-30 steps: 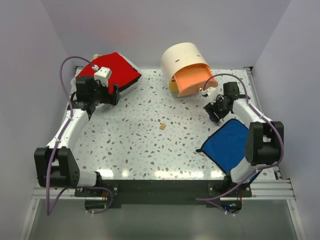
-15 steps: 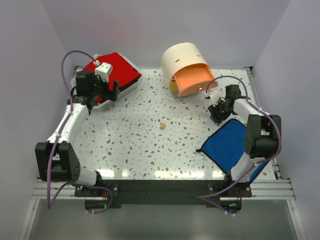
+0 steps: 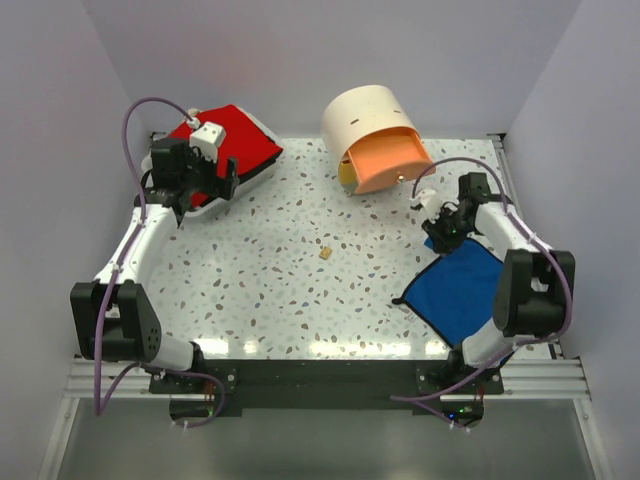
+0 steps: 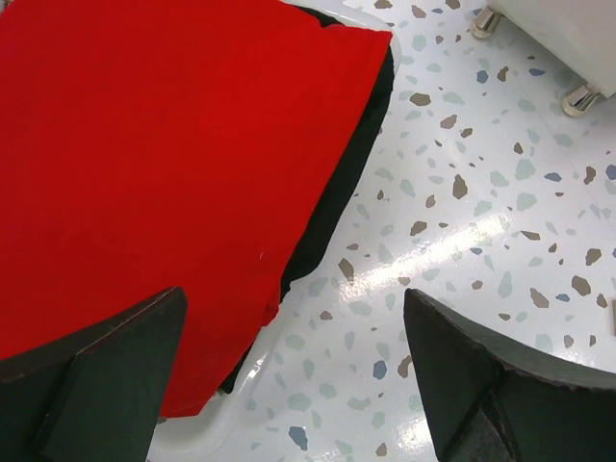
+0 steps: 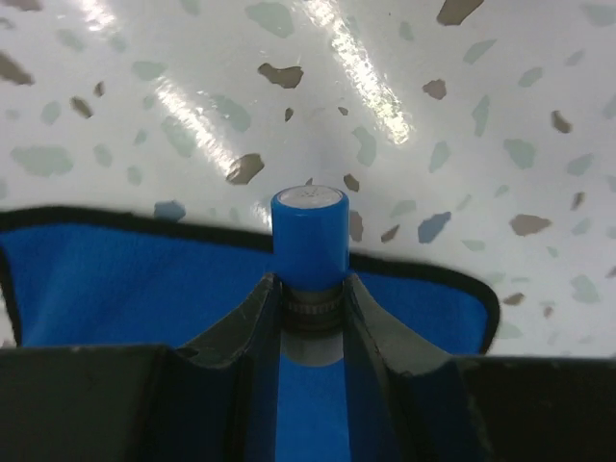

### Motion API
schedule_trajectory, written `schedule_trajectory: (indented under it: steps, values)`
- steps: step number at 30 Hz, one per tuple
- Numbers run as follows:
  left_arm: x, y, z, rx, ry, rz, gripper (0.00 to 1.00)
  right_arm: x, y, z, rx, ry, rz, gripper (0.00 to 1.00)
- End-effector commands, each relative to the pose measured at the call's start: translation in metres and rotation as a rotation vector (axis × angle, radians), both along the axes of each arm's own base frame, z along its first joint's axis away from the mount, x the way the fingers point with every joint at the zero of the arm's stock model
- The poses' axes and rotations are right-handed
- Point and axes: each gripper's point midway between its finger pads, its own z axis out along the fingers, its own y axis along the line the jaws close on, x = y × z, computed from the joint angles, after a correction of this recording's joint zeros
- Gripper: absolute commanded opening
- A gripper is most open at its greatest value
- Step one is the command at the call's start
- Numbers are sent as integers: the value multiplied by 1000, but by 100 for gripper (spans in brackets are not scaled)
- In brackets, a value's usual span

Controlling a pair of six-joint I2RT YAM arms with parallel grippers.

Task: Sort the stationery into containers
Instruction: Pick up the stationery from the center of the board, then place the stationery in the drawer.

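Note:
The cream drum (image 3: 362,118) stands at the back with its orange drawer (image 3: 385,160) pulled out and a yellow drawer (image 3: 345,176) below it. The white case with a red top (image 3: 228,142) lies at the back left and fills the left part of the left wrist view (image 4: 144,164). My left gripper (image 3: 200,188) is open and empty over the case's near edge (image 4: 289,375). My right gripper (image 3: 441,236) is shut on a blue-grey stub (image 5: 309,231) and holds it above the far edge of the blue cloth (image 5: 115,289). A tiny tan cube (image 3: 325,252) lies mid-table. Other stationery is out of view.
The flat blue cloth (image 3: 455,295) lies at the front right beside the right arm. Two metal feet of the drum (image 4: 580,98) show at the top right of the left wrist view. The terrazzo table (image 3: 270,290) is walled on three sides.
My right gripper has closed on the stub by the blue cloth. My left gripper has shifted slightly toward the red-topped case.

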Motion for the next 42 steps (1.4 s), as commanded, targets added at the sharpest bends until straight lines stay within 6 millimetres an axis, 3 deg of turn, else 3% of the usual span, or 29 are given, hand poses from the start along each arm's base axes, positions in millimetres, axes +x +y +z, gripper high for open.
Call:
schedule_trajectory:
  steps: [1, 2, 4, 5, 8, 9, 10, 11, 12, 14, 15, 19, 20, 25, 35, 36, 42]
  values:
    - [5, -8, 24, -58, -81, -24, 100, -17, 11, 111, -6, -200, 261, 2]
    - [3, -10, 21, -76, -72, -21, 100, -10, 12, 142, -22, -278, 295, 1]
    - [2, -14, 23, -97, -87, -38, 100, -15, 18, 175, -30, -348, 401, 0]
    - [-1, -16, 19, -109, -77, -42, 100, -6, 20, 205, -50, -438, 427, 0]
    - [-5, -21, 19, -133, -83, -55, 100, 14, 25, 247, -103, -605, 528, 0]
    - [-7, -21, 20, -139, -86, -58, 100, 23, 28, 250, -109, -625, 547, 0]
    - [-7, -22, 20, -144, -88, -56, 100, 36, 30, 266, -103, -676, 506, 0]
    - [-9, -22, 20, -146, -89, -55, 100, 39, 36, 267, -88, -661, 503, 0]
    - [-10, -22, 20, -150, -91, -56, 100, 44, 40, 255, -69, -601, 524, 1]
    - [-14, -23, 20, -154, -91, -55, 100, 47, 49, 267, -43, -614, 473, 1]
    - [-16, -23, 21, -157, -92, -52, 100, 63, 50, 283, -3, -679, 361, 1]
    - [-24, -22, 13, -160, -86, -47, 100, 74, 61, 290, -8, -723, 296, 2]
    - [-26, -22, 13, -161, -87, -46, 100, 72, 76, 291, -4, -733, 331, 2]
    - [-31, -21, 10, -164, -87, -40, 100, 82, 105, 301, -12, -785, 393, 2]
    - [-43, -20, 10, -169, -99, -34, 99, 121, 124, 279, -128, -743, 491, 8]
    - [-43, -11, 11, -173, -102, -10, 100, 123, 126, 276, -140, -736, 505, 8]
    - [-50, 0, 6, -187, -99, 19, 100, 143, 129, 253, -210, -685, 580, 8]
